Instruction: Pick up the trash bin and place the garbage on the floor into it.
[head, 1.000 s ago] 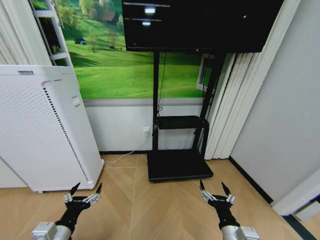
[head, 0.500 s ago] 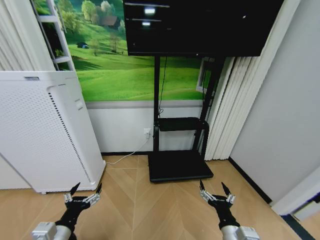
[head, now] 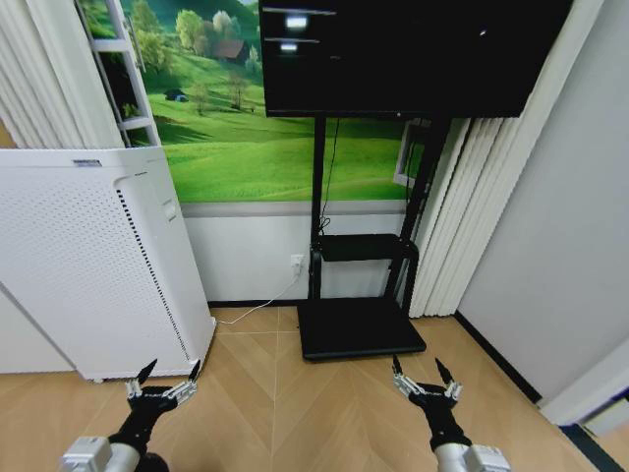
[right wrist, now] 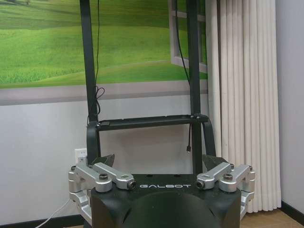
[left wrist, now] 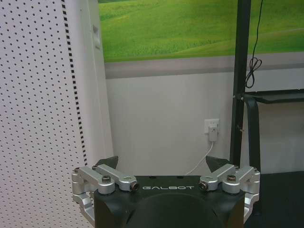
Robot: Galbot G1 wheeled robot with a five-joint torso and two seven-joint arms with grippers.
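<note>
Nearest the camera, both arms are held low and forward over the floor [head: 295,413], a surface of light tan wood-look planks laid in a chevron pattern. The left gripper [head: 163,378] sits at the lower left of the head view with its fingers spread wide and nothing between them. The right gripper [head: 423,374] sits at the lower right, likewise spread wide and holding nothing. Neither gripper touches the floor or any object.

Just beyond the left gripper stands a tall white perforated appliance [head: 88,265], resting on the floor to the robot's left; the left wrist view shows its dotted side panel [left wrist: 38,95] close by. A white cable [head: 257,304] runs along the floor from the appliance's base to a wall socket [head: 296,264].

Ahead of the grippers, near the centre, a black TV stand [head: 360,326] rests its flat base on the floor. Its posts rise to a small shelf [head: 366,246] and carry a dark screen [head: 413,54] above. The right wrist view faces this stand [right wrist: 142,121].

Farthest back, a wall mural of green hills [head: 265,128] sits above a white lower wall. White vertical blinds [head: 472,206] hang to the right of the stand, beside a grey wall [head: 560,226].
</note>
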